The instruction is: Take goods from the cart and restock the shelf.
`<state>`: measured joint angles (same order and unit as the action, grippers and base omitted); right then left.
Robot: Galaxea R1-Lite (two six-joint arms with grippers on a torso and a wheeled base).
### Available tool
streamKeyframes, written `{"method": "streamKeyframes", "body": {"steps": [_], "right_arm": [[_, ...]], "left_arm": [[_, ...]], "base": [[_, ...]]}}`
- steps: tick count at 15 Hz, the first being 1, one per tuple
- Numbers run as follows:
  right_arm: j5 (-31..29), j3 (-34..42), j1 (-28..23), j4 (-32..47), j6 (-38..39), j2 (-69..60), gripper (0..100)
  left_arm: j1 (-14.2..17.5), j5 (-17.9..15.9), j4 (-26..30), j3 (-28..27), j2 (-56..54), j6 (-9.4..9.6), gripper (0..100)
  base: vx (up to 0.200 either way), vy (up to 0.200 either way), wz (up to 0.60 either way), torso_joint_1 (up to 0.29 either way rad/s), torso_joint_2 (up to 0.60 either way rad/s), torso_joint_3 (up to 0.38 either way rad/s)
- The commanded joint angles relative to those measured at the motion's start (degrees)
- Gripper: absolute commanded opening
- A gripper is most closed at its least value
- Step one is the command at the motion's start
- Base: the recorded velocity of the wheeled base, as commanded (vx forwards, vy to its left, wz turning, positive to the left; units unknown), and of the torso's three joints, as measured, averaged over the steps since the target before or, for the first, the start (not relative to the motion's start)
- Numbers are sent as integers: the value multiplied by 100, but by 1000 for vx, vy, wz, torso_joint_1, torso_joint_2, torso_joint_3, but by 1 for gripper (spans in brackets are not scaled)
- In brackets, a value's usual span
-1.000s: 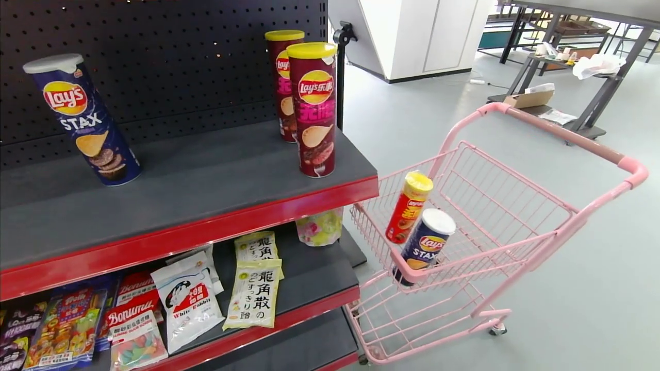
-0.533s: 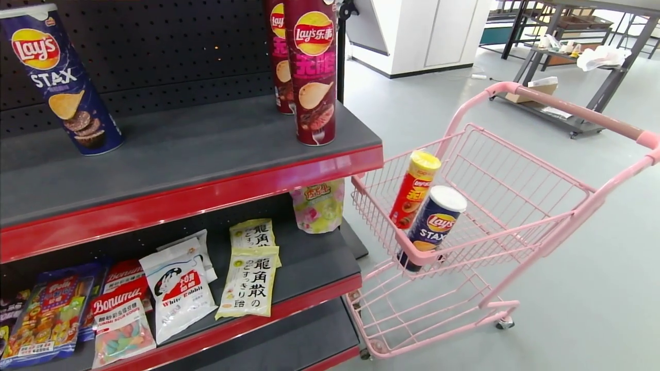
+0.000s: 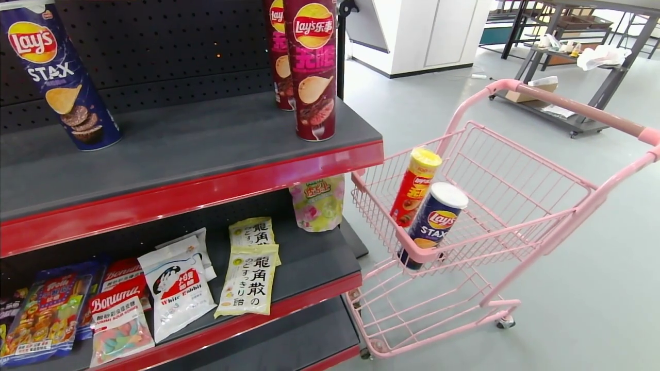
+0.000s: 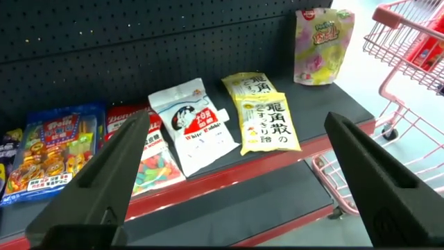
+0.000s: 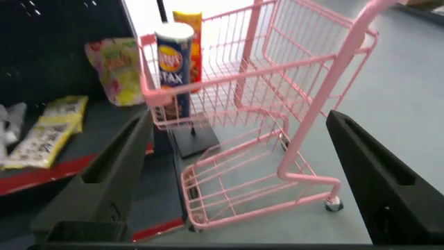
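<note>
Notably, head view adds maroon cans [image 3: 314, 67] atop shelf [image 3: 206, 139]; cart [image 3: 567, 109] beside.

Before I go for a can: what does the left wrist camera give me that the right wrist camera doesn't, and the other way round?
Left wrist adds the flat packs on the lower shelf: a white bag and a blue bag farther along. Right wrist adds the goods standing in the pink cart: a blue can next to a red can with a yellow lid, plus more of the cart's lower rack. Both share the pastel bag standing at the shelf's end, the yellow bags lying near it, and part of the cart.
</note>
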<state>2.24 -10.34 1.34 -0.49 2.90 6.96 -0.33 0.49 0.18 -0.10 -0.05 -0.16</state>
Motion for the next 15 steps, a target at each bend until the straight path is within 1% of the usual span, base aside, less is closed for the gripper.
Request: {"method": "streamKeyframes", "body": {"steps": [1,2,3,4,5,6,8,10,15], "right_arm": [[347,-2227,710,-839,264,4076,100],[382,-2113,736,-1709,290,4894,100],[496,-1893,736,-2386,299,5588,100],[505,-1875,736,-2430,299,5632,100],[857,-1515,745,-3177,299,6458,100],[1094,-1366,736,-3581,290,7030,100],[1296,-1322,710,-4284,299,7829,100],[1736,-1278,710,-5093,246,8559,100],[1780,-1480,789,-5981,237,9675,100]], "left_arm": [[7,4,-1,1,5,-2,100],[-2,4,-1,1,5,-2,100],[-2,4,-1,1,5,-2,100],[-2,4,-1,1,5,-2,100],[7,-5,-1,1,5,-2,100],[7,4,-1,1,5,-2,100],[-2,4,-1,1,5,-2,100],[7,-5,-1,1,5,7,100],[7,-5,-1,1,5,7,100]], "base": [[0,0,0,0,0,0],[0,0,0,0,0,0],[0,0,0,0,0,0],[0,0,0,0,0,0],[0,0,0,0,0,0],[0,0,0,0,0,0],[0,0,0,0,0,0],[0,0,0,0,0,0],[0,0,0,0,0,0]]}}
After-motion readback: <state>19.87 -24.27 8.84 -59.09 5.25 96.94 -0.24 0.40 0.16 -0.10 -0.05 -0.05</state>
